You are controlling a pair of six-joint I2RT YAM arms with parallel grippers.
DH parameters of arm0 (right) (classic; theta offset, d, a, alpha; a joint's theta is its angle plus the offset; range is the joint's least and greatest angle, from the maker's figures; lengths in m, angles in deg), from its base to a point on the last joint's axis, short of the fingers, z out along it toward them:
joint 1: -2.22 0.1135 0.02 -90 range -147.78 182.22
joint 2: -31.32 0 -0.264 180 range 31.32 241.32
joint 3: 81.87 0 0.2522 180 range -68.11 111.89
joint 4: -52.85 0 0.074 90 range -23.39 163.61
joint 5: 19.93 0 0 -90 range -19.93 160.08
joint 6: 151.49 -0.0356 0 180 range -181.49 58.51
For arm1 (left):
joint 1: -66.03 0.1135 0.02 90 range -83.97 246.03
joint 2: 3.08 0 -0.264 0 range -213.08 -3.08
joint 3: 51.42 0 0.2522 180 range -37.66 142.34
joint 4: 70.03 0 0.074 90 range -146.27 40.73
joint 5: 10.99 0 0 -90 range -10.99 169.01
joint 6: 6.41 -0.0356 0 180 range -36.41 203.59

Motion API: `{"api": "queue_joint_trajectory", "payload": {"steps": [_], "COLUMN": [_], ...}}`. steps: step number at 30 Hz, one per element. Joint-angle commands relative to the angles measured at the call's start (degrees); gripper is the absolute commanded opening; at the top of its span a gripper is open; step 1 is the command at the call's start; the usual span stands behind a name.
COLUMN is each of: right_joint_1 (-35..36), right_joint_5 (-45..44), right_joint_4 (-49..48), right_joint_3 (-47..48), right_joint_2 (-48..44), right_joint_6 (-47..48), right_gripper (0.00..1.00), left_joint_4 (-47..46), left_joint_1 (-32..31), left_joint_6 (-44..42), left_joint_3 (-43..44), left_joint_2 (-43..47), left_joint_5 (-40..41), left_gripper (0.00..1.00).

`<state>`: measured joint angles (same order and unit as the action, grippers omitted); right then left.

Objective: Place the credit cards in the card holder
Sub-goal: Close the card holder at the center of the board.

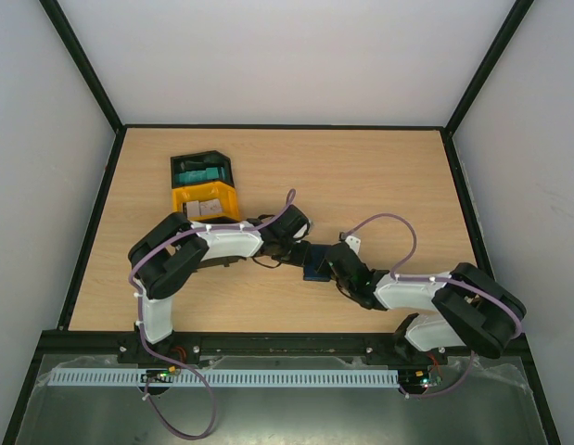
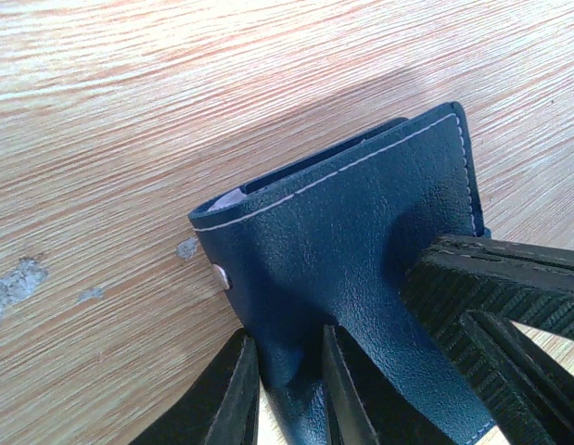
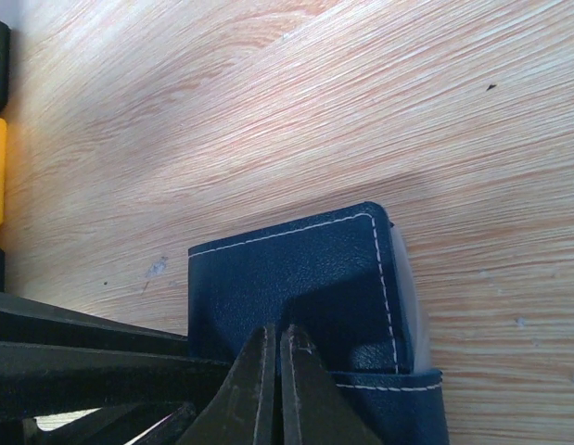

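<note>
Holder [image 1: 314, 271]: navy, folded, near the middle of the tabletop [image 1: 379, 176], between the two arms. Whether it lies flat or one edge is lifted cannot be told.

Left end effector [image 2: 287, 341]: jaws a narrow gap apart, pinching a fold of the holder's cover.

Right end effector [image 3: 277, 334]: jaws fully closed, tips bearing on the cover, nothing visibly held.

Pale edge inside the fold: card or lining, cannot tell.

Yellow tray [image 1: 179, 199]: toward the far left corner, touching black tray [image 1: 198, 156] behind it. It contains grey flat pieces, probably cards [image 1: 209, 206].

Step in hand, by judgement: spreading the holder open.

Handling note: left pinch firm as anchor; right tips should slide under the free flap, not press it shut, and lift slowly so the soft cover neither slips nor drags across the tabletop.
</note>
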<state>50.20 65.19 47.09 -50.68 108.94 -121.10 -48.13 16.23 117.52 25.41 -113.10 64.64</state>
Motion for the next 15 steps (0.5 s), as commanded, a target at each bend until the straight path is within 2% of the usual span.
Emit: {"api": "queue_joint_trajectory", "payload": {"steps": [1, 5, 8, 12, 15], "right_joint_1": [3.69, 3.71, 3.70, 3.32, 2.30], "right_joint_5": [13.48, 12.78, 9.47, 1.01, -3.77], "right_joint_4": [14.76, 16.56, 21.10, 30.40, 37.13], "right_joint_3": [-6.17, -5.00, -0.38, 9.03, 17.78], "right_joint_2": [4.84, 4.42, 1.02, -3.80, -2.55], "right_joint_6": [-2.00, -1.68, -1.45, -0.15, 2.55], "right_gripper": [0.02, 0.02, 0.03, 0.21, 0.32], "left_joint_4": [9.37, 9.51, 9.17, 9.52, 10.73], "left_joint_1": [0.47, 0.60, 0.85, 1.64, 3.05], "left_joint_6": [0.31, 0.28, 0.66, 0.20, -0.62], "left_joint_3": [-2.66, -2.43, -2.80, -1.99, -0.11], "left_joint_2": [-6.47, -6.33, -4.78, -1.85, -0.16], "left_joint_5": [6.37, 6.35, 6.52, 6.77, 6.60], "left_gripper": [0.20, 0.20, 0.27, 0.36, 0.39]}}
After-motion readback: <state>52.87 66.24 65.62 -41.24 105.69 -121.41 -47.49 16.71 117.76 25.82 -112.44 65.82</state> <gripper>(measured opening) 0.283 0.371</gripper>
